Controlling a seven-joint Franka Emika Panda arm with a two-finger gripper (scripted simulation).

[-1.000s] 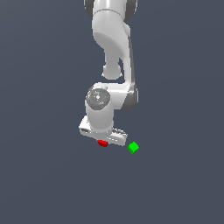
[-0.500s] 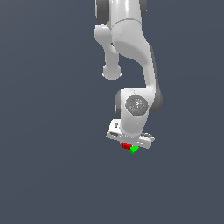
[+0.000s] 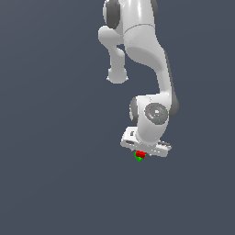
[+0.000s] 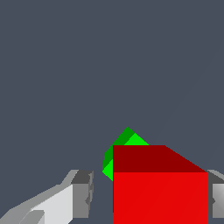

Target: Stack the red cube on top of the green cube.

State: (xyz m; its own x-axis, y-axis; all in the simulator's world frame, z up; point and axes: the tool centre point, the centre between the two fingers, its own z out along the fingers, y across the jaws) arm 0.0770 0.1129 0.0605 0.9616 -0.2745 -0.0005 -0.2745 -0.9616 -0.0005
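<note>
My gripper [image 3: 141,153] is open around the red cube [image 3: 141,154], which is low, right over the green cube [image 3: 137,158]. In the exterior view only a thin green edge shows under the red cube. In the wrist view the red cube [image 4: 159,192] fills the space inside my gripper [image 4: 148,194]. One finger [image 4: 83,192] stands beside the cube with a narrow gap showing, and the other finger touches the cube's opposite face. The green cube [image 4: 124,144] sits beyond and below the red cube, mostly hidden by it. I cannot tell whether the two cubes touch.
The plain dark grey floor [image 3: 55,183] lies all around. The white arm [image 3: 147,50] rises above the hand.
My gripper has carried the red cube toward the exterior view's right, from beside the green cube to directly over it. The green cube has stayed in place.
</note>
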